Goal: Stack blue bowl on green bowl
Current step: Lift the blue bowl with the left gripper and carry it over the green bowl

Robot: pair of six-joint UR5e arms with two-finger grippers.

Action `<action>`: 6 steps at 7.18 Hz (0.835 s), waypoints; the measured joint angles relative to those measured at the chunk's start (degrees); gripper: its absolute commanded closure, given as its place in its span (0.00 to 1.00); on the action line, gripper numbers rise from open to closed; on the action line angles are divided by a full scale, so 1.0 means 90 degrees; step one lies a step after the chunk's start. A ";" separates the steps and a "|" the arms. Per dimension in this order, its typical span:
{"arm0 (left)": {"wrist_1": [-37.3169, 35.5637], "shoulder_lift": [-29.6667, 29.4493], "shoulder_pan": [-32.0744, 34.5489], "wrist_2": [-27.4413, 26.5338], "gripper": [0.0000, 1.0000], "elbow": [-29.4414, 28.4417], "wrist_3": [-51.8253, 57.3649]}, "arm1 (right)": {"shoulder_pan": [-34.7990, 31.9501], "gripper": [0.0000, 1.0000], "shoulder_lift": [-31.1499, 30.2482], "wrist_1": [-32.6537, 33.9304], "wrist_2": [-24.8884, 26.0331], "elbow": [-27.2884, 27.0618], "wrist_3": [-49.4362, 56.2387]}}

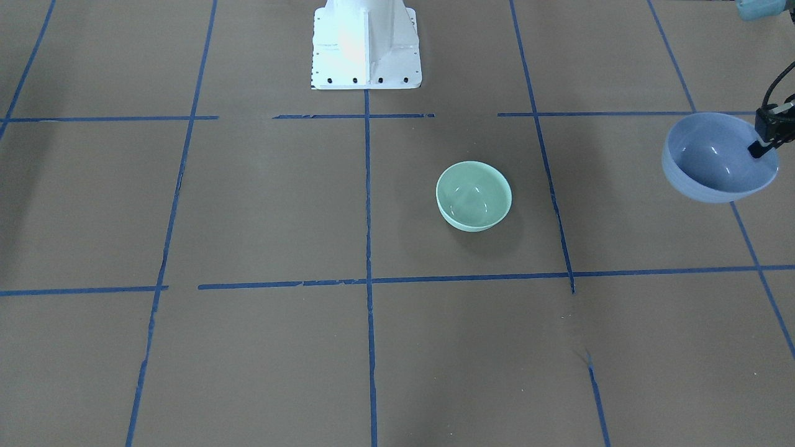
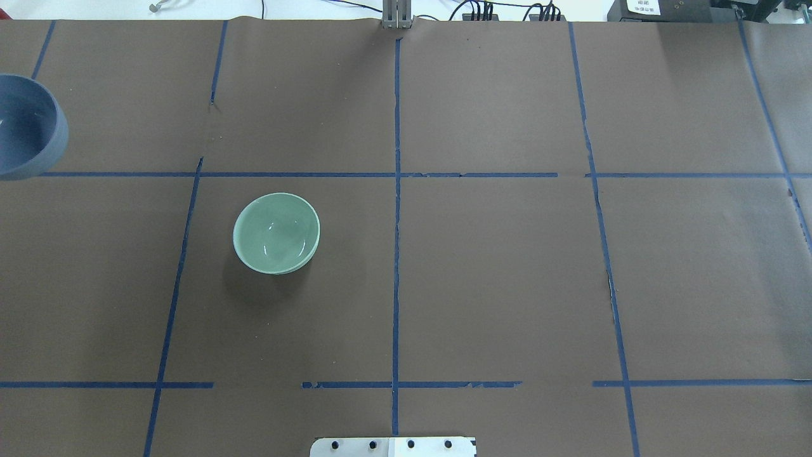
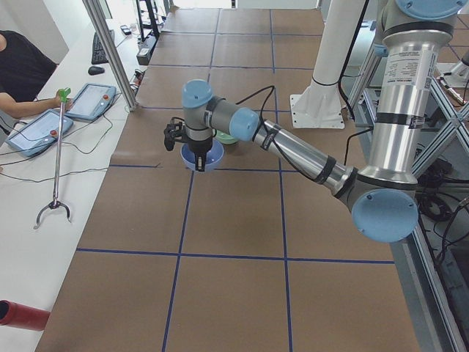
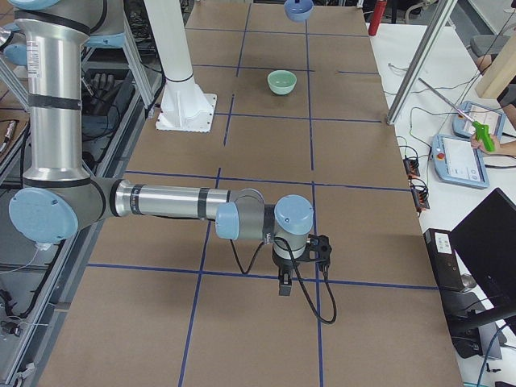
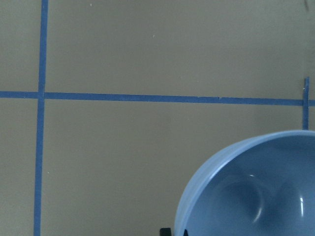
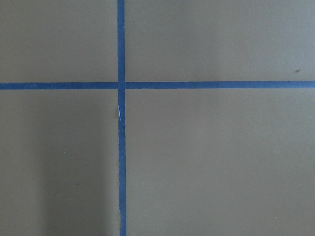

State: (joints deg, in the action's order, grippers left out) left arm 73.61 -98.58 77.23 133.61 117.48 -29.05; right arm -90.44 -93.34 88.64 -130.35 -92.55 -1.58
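- Hanging off the table (image 1: 261,205) at the robot's left end, the blue bowl (image 1: 708,164) is pinched at its rim by the left gripper (image 1: 759,148).
- Green bowl (image 1: 474,195) stands upright on the table, well apart from the blue bowl.
- Right gripper (image 4: 285,279) hangs over the table's far end; cannot tell whether its fingers are spread.

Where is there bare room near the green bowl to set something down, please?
Bare paper rings the green bowl, widest past the centre tape line, robot's right. Crowded only far left, where the left gripper holds the blue bowl.
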 measured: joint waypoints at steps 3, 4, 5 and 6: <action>0.0927 -0.0383 -0.1426 0.0469 1.00 0.0322 -0.2908 | 0.0000 0.00 0.0000 -0.0003 -0.0001 0.0000 0.0000; 0.1806 -0.0521 -0.1947 0.0422 1.00 0.0036 -0.3892 | 0.0000 0.00 0.0000 -0.0005 -0.0004 0.0000 0.0000; 0.2430 -0.0718 -0.2381 0.0237 1.00 -0.0344 -0.4536 | 0.0000 0.00 0.0000 -0.0005 -0.0002 0.0000 0.0000; 0.2744 -0.0865 -0.2771 -0.0031 1.00 -0.0598 -0.4927 | 0.0000 0.00 0.0000 -0.0005 0.0000 0.0000 0.0000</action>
State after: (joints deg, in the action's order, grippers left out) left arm 98.31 -106.36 52.29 133.33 112.09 -73.39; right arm -90.44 -93.34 88.59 -130.35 -92.55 -1.58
